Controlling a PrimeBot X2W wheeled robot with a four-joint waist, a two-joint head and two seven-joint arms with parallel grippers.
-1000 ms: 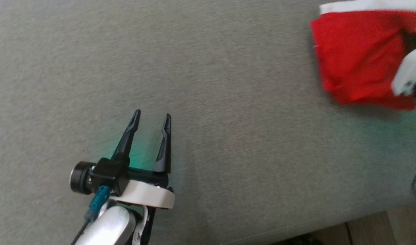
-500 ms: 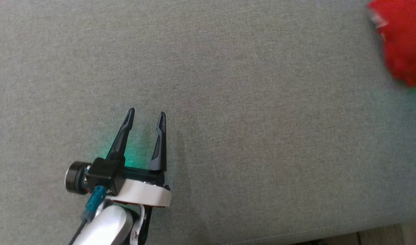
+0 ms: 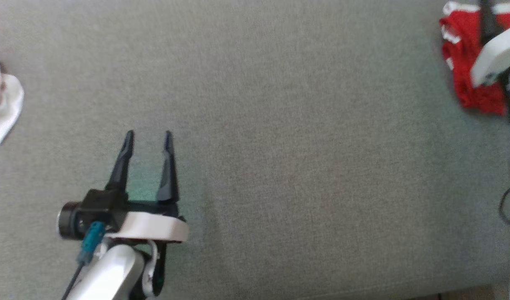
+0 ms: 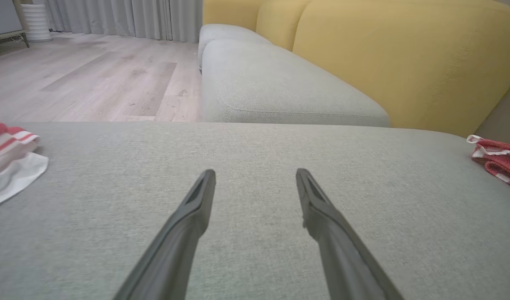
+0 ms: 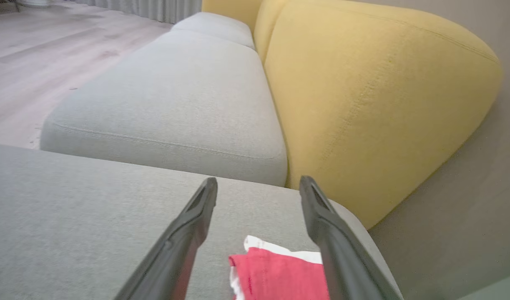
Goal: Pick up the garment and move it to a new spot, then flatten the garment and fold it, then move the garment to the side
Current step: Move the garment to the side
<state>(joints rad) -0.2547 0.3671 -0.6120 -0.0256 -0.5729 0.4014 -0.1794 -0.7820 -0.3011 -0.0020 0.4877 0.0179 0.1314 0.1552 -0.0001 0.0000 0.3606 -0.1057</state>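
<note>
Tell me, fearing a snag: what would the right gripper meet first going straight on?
Probably the farther grey seat cushion, beside the yellow backrest; the red garment lies lower, under the right gripper. Depth unclear.

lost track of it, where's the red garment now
Head view, far top right: the garment lies on the grey couch at its right end, under the open right gripper.

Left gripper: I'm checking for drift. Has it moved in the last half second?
Yes. The left gripper has shifted left, closer to the striped cloth.
</note>
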